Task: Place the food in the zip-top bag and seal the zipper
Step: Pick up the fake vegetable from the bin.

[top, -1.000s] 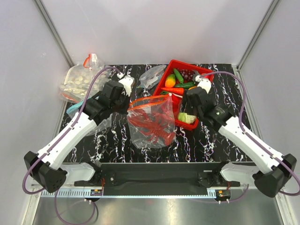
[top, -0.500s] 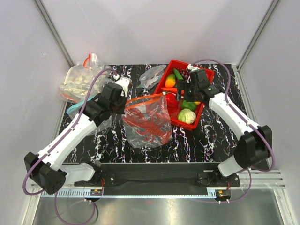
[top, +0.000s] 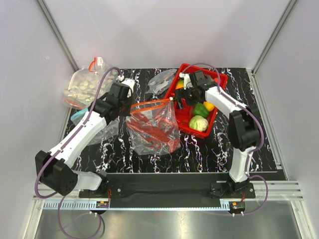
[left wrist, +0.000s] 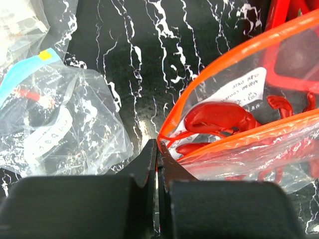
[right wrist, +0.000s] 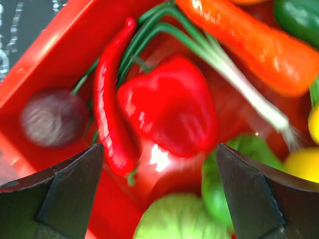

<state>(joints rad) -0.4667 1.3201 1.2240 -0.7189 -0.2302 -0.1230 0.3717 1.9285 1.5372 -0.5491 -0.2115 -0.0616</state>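
Open right hand (right wrist: 157,149) above glossy red plastic pepper (right wrist: 169,112)
The pepper lies centred beneath it in the red plastic tray (right wrist: 45,55); the left hand (left wrist: 156,149) pinches the clear crinkly orange-zipped bag (left wrist: 234,94) by its mouth corner, just beside the tray.

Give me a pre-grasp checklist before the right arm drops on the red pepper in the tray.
1. Left gripper shut on the zipper end: ok.
2. Zip-top bag mouth gaping, strips apart, lobster inside: ok.
3. Right gripper open, fingers either side of the red pepper: ok.
4. Pepper clear of neighbours: not ok, the red chili lies against its side, near one finger.
5. Height above the pepper: cannot tell.
6. Bag mouth beside the red tray: ok.
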